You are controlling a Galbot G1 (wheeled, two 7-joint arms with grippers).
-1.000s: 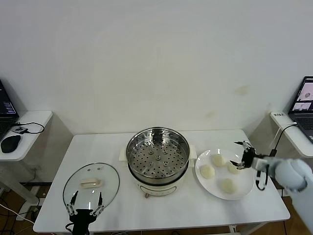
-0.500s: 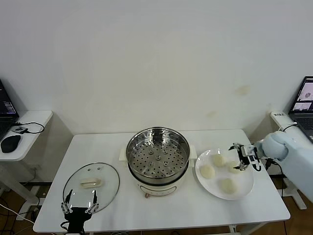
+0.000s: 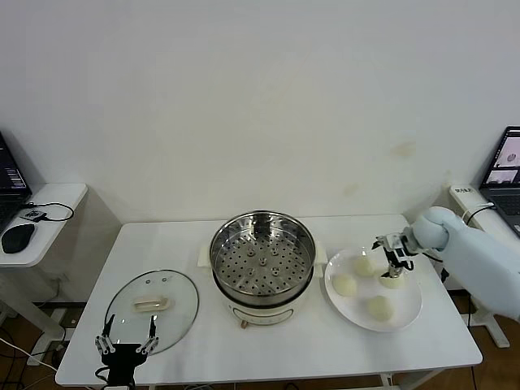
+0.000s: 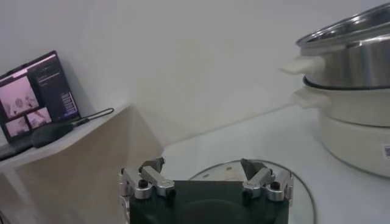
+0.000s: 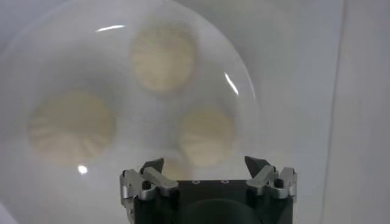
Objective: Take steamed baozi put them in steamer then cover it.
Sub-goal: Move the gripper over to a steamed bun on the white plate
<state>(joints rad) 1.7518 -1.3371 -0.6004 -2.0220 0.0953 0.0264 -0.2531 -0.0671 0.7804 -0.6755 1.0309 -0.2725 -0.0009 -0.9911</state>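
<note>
Four cream-white baozi lie on a white plate (image 3: 405,312) right of the steamer (image 3: 262,262): one (image 3: 364,265) at the back, one (image 3: 344,284) on the left, one (image 3: 393,280) on the right, one (image 3: 379,307) in front. My right gripper (image 3: 390,257) hovers open just above the right-hand bun. In the right wrist view the gripper (image 5: 204,164) is open over the plate (image 5: 73,55), with a bun (image 5: 207,135) just ahead of it. The glass cover (image 3: 152,309) lies flat on the table at the left. My left gripper (image 3: 126,344) is open at the cover's near edge.
The steamer's pot is open, its perforated tray bare. In the left wrist view the left gripper (image 4: 202,165) faces the cover (image 4: 301,190), with the steamer (image 4: 350,73) beyond. Side tables with laptops stand at both sides, a mouse (image 3: 18,237) on the left one.
My right gripper has moved left from the plate's right edge to above the right-hand bun. My left gripper has moved a little to the left along the cover's near edge.
</note>
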